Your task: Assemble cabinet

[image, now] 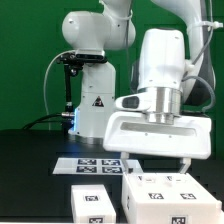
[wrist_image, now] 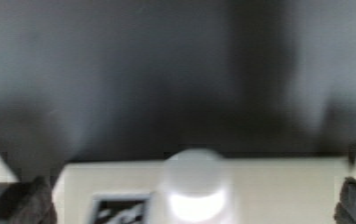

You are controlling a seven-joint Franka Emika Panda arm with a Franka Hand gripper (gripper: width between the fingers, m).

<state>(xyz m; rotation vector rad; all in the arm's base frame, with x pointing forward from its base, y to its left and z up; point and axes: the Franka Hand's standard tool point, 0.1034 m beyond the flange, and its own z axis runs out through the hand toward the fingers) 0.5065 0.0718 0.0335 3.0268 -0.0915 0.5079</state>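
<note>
The white cabinet body [image: 165,196], a box with black-and-white tags on top, stands at the front of the table towards the exterior view's right. My gripper [image: 172,163] hangs just above it, with both fingers showing. In the wrist view my gripper [wrist_image: 184,200] is open. Its fingers [wrist_image: 4,196] are at the two sides of the frame, on either side of the cabinet's white top [wrist_image: 281,195]. That top shows a tag [wrist_image: 122,210] and a rounded white peg [wrist_image: 196,185]. I hold nothing.
A separate white tagged panel [image: 92,201] lies at the front, on the exterior view's left of the cabinet. The marker board [image: 97,160] lies flat behind it. The arm's base [image: 90,105] stands at the back on the black table.
</note>
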